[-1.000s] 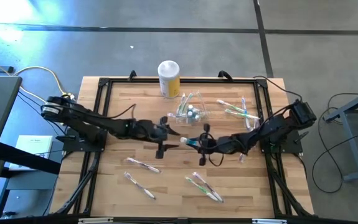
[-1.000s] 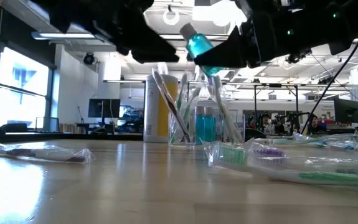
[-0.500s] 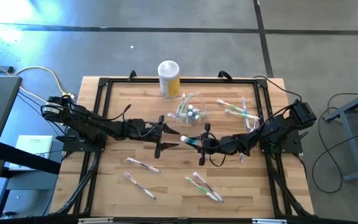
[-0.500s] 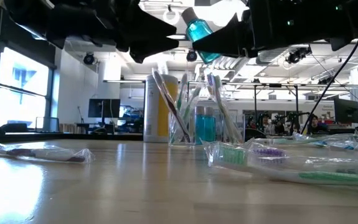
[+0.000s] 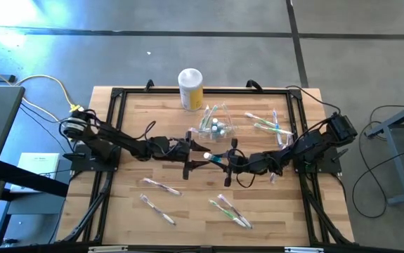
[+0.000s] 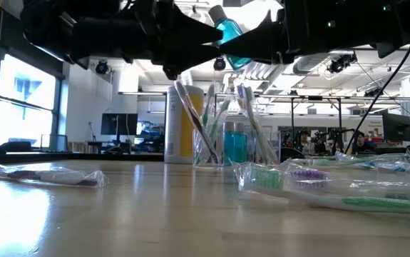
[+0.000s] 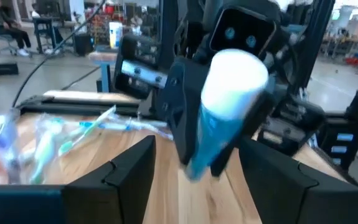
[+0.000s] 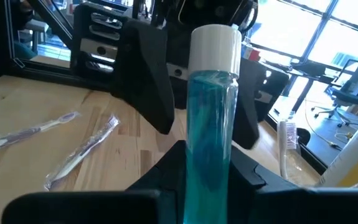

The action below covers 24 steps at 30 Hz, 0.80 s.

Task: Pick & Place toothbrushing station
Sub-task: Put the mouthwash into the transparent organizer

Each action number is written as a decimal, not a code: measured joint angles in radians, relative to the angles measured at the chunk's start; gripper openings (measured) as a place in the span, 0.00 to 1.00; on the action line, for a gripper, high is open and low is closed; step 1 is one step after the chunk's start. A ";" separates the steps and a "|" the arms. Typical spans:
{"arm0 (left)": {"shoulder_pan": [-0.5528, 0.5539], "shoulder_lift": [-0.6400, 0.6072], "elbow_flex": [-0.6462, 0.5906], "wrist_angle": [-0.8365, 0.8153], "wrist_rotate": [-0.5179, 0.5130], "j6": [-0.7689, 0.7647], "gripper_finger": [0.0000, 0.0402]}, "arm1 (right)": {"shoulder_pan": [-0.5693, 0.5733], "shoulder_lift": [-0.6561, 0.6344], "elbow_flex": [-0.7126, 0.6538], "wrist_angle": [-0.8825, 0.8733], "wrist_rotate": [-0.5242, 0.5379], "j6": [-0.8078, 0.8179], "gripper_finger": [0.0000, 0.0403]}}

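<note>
Two claws meet mid-air over the wooden tabletop (image 5: 152,169): the right claw (image 5: 221,161) clamps a small blue-filled, white-capped clear bottle (image 5: 213,159), and the left claw (image 5: 196,154) stands wide with its fingers either side of the cap, not yet closed. Just beyond both claws stands the clear plastic toothbrushing station (image 5: 214,125), already holding brushes and a blue bottle. Judged partway: several wrapped toothbrushes (image 5: 231,211) lie loose.

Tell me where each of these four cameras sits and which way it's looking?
High view: overhead, straight down on the table and both arms.
Low view: table height, across to the toothbrushing station.
Left wrist view: past open left gripper at the blue bottle.
Right wrist view: along right gripper, which holds it.
All four show that bottle.
</note>
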State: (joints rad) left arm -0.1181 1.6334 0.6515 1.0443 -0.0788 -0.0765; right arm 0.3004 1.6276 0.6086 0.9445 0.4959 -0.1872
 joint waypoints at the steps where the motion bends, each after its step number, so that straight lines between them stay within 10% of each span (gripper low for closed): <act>1: 0.000 0.016 0.014 0.010 0.002 0.000 0.56 | 0.000 0.000 0.000 0.001 0.000 0.001 0.14; 15: 0.000 0.052 0.084 -0.001 0.030 0.072 0.55 | 0.000 0.001 0.000 -0.012 -0.004 0.004 0.14; 24: 0.000 0.052 0.090 -0.064 0.036 0.073 0.30 | 0.000 0.001 0.000 -0.016 -0.008 0.012 0.14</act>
State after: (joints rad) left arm -0.1181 1.6852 0.7416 0.9801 -0.0425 -0.0039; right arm 0.3004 1.6283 0.6086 0.9282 0.4883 -0.1748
